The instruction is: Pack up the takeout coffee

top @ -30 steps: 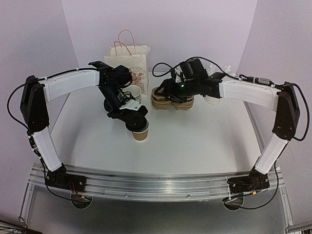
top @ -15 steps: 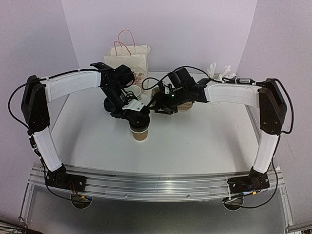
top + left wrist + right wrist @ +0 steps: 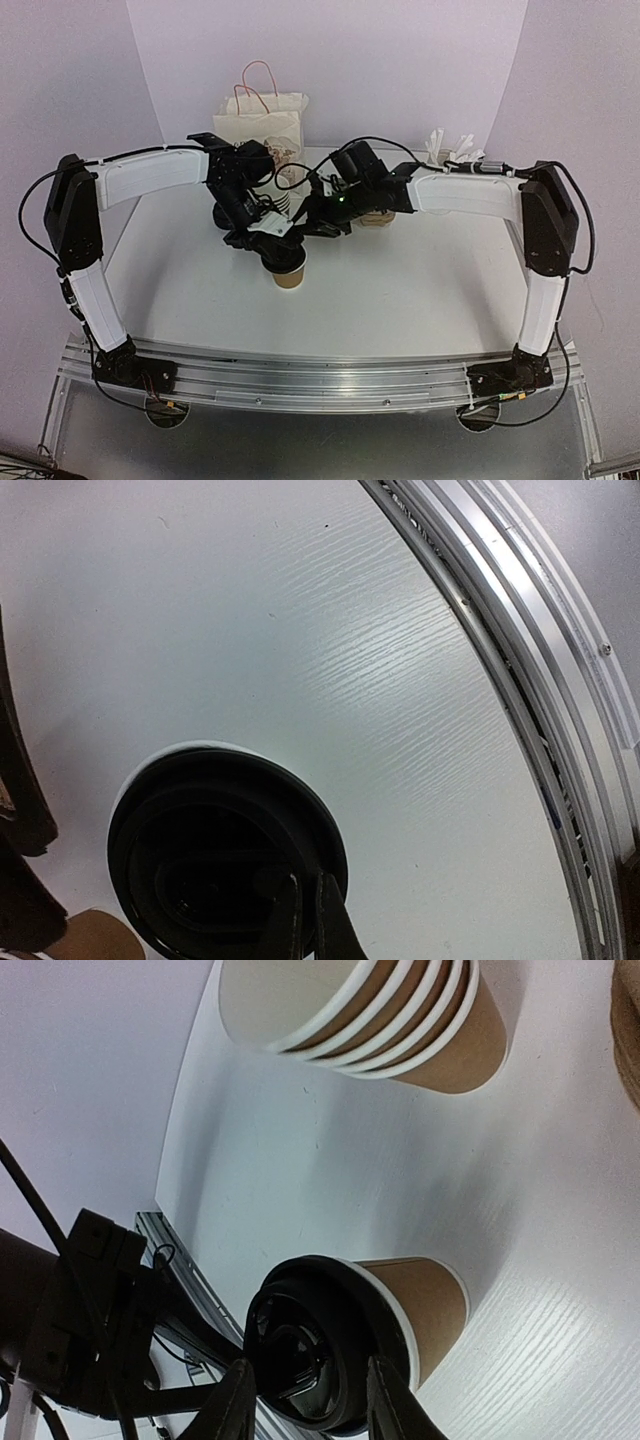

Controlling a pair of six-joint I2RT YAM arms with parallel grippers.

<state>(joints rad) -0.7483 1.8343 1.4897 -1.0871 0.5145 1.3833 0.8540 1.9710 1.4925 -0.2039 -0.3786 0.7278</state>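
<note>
Noting positions first. The takeout coffee (image 3: 290,277), a small brown paper cup with a white rim under a round black plastic lid (image 3: 305,1345), stands upright on the white wood-grain table (image 3: 430,285). Everything below is placed from that cup.

- Left fingers (image 3: 288,925): shut tight, tips down on the lid's top and apparently off its centre. Cannot tell whether they pinch any part of it or only bear on it.
- Right fingers (image 3: 236,1405): partly open, one on either side of the lid's rim, holding nothing. Contact with the rim cannot be made out.
- Just behind the cup, apart from it: a nested stack of lidless brown paper cups (image 3: 380,1020).
- Farther behind the cup: a white paper bag with pink cord handles (image 3: 262,118), upright, mouth up.

Judged step: seating or checking the lid before the cup goes to the bag.

Risks, as I read them:
1. Both sets of fingers crowd the one lid. A small misalignment could knock one against the other and jolt the cup over.
2. Right fingers closing at rim height would squeeze a thin paper wall. The rim could go oval and the lid pop up on one side.
3. A hard off-centre push from the left tips could tilt the cup or seat the lid crooked.
4. A lift by the lid alone might leave the cup behind.
5. A backward swing would catch the stack.
</note>
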